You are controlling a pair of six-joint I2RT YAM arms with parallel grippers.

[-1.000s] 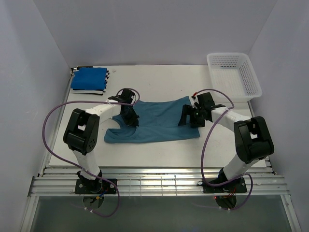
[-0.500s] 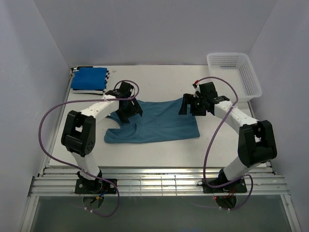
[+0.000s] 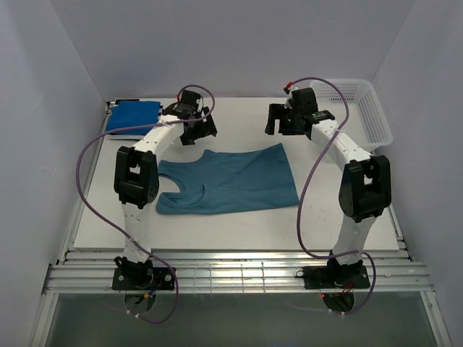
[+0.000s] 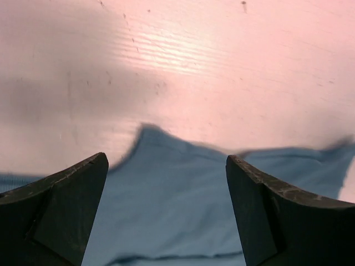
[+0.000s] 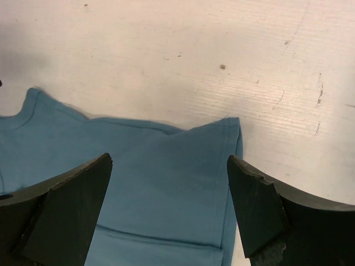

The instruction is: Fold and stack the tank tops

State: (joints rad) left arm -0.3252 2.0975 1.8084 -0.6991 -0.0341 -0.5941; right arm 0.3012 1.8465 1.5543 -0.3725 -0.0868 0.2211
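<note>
The muted teal-blue cloth tank top point(image 3: 231, 184) lies flat mid-table on the white tabletop point(image 3: 325, 208). The left gripper point(image 3: 199, 133) and the right gripper point(image 3: 278, 124) hover over its far edge, both spread wide and holding nothing. The bright royal blue folded tank top point(image 3: 132, 116) rests in the far left corner

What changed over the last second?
The left gripper opened, letting go of the teal tank top; both arms swung toward the far side of the table. The right gripper stayed open. The top lies where it was; blue tank top and white mesh basket unmoved.
</note>
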